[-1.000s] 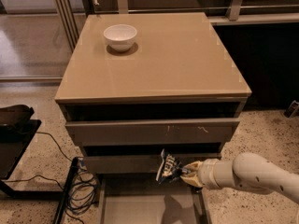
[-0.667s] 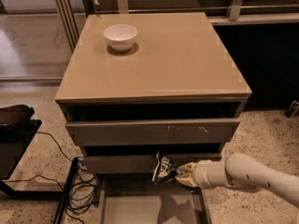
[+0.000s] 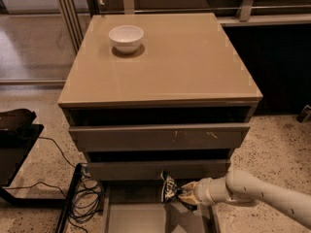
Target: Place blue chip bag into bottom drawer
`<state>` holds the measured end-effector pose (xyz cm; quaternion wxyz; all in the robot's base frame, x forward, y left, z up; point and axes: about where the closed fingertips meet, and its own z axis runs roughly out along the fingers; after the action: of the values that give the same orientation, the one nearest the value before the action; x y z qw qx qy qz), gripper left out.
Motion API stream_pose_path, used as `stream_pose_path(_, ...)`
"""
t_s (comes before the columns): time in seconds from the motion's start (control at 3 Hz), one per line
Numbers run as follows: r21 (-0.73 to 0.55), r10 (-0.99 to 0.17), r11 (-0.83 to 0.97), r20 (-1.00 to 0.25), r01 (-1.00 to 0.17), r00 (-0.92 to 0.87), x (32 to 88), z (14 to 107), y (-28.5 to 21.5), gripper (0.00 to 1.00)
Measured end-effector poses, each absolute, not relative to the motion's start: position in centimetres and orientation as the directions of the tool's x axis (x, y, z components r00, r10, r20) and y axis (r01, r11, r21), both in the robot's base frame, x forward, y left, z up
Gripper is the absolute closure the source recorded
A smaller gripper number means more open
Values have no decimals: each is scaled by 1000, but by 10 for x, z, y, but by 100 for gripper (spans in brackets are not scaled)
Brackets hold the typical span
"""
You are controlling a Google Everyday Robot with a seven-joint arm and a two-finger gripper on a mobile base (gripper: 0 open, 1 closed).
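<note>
The blue chip bag point(image 3: 169, 187) is a small dark crinkly bag hanging upright in my gripper point(image 3: 184, 193), which is shut on its right edge. My white arm point(image 3: 262, 195) comes in from the lower right. The bag hangs just above the open bottom drawer point(image 3: 138, 217), a shallow grey tray pulled out at the base of the taupe cabinet point(image 3: 160, 57). The bag is in front of the middle drawer's front point(image 3: 155, 170). The drawer's front part is cut off by the frame's bottom edge.
A white bowl point(image 3: 126, 38) stands on the cabinet top at the back left. The two upper drawers point(image 3: 158, 137) stand slightly out. Black cables point(image 3: 85, 195) and a dark stand point(image 3: 14, 144) lie on the speckled floor at left.
My gripper and the bag have moved a little to the left and clearly lower over the open bottom drawer. The bag stays held.
</note>
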<state>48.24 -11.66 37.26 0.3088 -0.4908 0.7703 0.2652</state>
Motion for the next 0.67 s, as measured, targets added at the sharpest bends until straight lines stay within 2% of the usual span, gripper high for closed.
stream_pose_path(0.33, 146, -629, 340, -699, -929, -340, 471, 296, -116, 100)
stream_pose_path(0.67, 146, -629, 340, -699, -929, -340, 471, 296, -116, 100)
